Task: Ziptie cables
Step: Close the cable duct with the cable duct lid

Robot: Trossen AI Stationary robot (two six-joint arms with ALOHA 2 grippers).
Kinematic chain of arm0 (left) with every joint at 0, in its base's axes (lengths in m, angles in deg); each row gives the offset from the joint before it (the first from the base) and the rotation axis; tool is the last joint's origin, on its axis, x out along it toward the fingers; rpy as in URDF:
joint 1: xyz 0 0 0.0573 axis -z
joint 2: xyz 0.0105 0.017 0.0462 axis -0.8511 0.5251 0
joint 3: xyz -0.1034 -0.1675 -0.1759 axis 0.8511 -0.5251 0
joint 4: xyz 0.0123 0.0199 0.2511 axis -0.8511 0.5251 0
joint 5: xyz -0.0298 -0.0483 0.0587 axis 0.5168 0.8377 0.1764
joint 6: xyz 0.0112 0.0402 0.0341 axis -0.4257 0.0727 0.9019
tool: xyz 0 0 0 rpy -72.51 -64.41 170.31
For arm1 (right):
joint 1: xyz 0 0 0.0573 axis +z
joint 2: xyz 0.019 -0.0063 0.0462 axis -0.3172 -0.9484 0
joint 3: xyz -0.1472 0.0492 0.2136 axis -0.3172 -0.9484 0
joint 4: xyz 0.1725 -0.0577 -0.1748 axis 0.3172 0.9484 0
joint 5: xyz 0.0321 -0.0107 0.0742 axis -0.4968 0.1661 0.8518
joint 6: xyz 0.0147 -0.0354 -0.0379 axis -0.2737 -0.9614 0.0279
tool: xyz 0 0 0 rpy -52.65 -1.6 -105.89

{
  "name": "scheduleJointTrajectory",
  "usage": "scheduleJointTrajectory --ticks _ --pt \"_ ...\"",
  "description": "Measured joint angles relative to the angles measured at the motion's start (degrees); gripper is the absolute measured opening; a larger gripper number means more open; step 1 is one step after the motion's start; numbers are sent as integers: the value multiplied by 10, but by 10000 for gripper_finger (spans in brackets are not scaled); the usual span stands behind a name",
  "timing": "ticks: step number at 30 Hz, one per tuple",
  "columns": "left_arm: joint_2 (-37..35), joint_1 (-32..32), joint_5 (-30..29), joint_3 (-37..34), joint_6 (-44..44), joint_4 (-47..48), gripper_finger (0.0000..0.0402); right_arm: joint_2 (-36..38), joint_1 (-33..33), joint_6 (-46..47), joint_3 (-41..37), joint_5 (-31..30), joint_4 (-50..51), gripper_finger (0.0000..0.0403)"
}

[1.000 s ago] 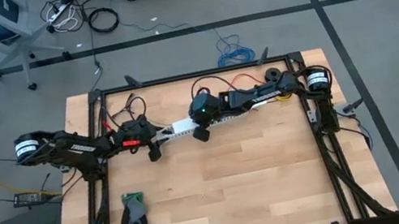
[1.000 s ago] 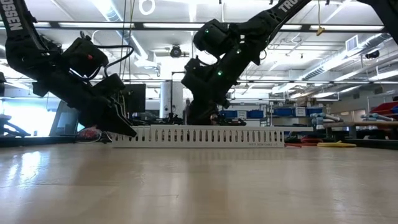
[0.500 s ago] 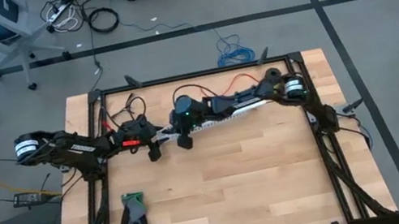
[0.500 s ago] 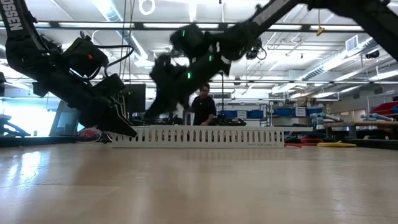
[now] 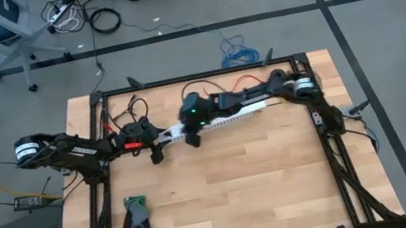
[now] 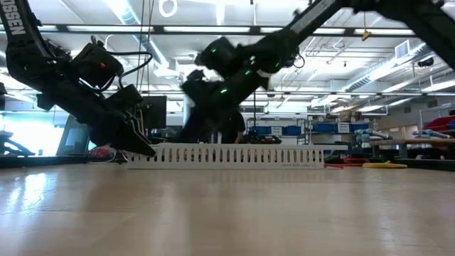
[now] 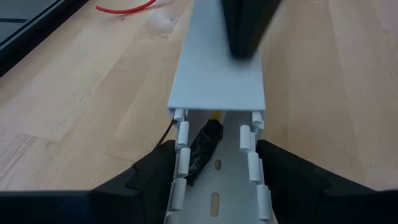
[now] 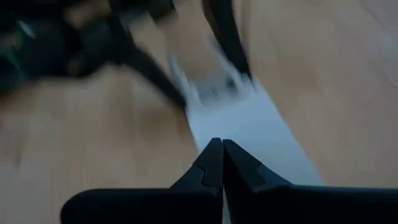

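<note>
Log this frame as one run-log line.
left gripper: shut on white slotted channel end | right gripper: shut, empty, over channel cover | cables: dark connector inside channel

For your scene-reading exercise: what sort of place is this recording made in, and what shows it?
Probably a robotics lab or workshop. A wooden worktable in a black metal frame, loose cables on the floor, and long ceiling lights over benches and shelving behind suggest it.
</note>
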Motion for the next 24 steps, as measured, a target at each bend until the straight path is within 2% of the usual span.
scheduleJointTrajectory --ticks 2,5,9,15,19,24 --pt "0 0 0 0 0 0 225 -34 0 -6 25 10 -69 0" --pt "0 0 1 1 0 0 225 -38 6 -41 43 -1 -101 0" --pt "0 0 1 2 -1 0 225 -3 19 -89 41 -38 -85 0" --pt "0 0 -4 1 1 2 227 31 35 -101 36 -43 -45 0" --pt "0 0 -6 1 7 0 246 44 40 -104 36 -49 -28 0" --pt "0 0 -6 1 -3 0 267 59 42 -106 37 -108 38 0"
